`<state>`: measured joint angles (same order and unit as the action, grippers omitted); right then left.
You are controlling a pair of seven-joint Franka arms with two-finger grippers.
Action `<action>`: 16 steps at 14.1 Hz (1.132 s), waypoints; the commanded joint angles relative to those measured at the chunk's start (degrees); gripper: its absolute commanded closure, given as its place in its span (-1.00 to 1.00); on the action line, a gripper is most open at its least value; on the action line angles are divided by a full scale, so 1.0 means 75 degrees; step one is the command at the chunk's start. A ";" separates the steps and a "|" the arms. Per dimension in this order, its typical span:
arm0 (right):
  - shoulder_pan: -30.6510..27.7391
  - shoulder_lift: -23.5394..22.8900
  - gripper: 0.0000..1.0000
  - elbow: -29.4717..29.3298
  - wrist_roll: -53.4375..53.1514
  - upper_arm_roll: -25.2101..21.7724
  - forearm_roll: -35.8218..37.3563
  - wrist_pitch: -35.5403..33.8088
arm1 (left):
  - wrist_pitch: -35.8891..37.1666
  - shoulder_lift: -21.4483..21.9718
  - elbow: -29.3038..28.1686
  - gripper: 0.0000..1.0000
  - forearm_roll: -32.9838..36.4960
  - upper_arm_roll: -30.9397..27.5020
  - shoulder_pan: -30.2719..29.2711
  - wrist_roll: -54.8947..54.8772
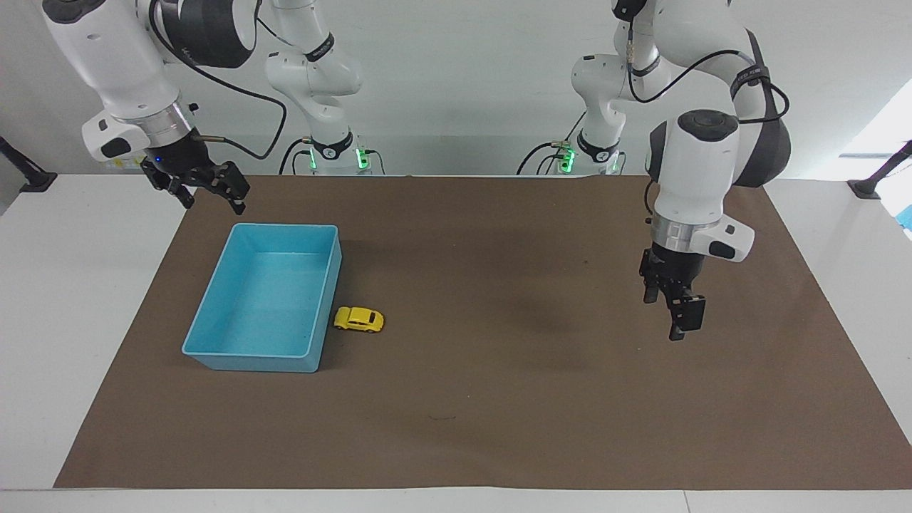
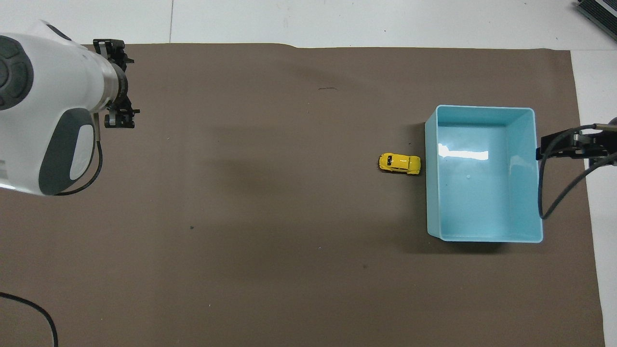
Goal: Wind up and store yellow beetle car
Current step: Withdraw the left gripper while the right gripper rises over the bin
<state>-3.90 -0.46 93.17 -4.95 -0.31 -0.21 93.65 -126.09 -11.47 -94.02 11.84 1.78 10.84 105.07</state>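
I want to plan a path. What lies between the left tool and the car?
Only bare brown mat lies between the left tool and the car, as the facing view shows.

Beyond the car, out of your way, is the blue bin [image 1: 265, 299]. The yellow beetle car [image 1: 359, 319] sits just beside its wall; every other side of the car stands open.

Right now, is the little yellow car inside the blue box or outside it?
Outside. The yellow beetle car stands on its wheels on the brown mat, beside the blue box, whose inside looks empty.
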 commanded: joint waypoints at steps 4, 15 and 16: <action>-0.0054 0.0097 -1.00 0.0023 -0.0078 0.0042 0.0004 -0.0159 | 0.0429 0.0532 0.0032 -1.00 0.0144 -0.0061 -0.0261 -0.1244; 0.0005 -0.0371 -1.00 -0.0258 -0.0031 0.0334 0.0039 -0.0042 | 0.1085 0.0990 0.0055 -1.00 0.0074 -0.0143 -0.0565 -0.6176; 0.0005 -0.0442 -1.00 -0.0316 -0.0077 0.0393 0.0040 0.0005 | 0.1167 0.0990 0.0055 -1.00 0.0062 -0.0143 -0.0577 -0.6587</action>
<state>-3.30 -1.79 92.83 -4.95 1.19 -0.21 93.59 -119.66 -4.73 -93.95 11.87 -0.03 7.69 61.67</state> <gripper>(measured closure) 0.000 0.000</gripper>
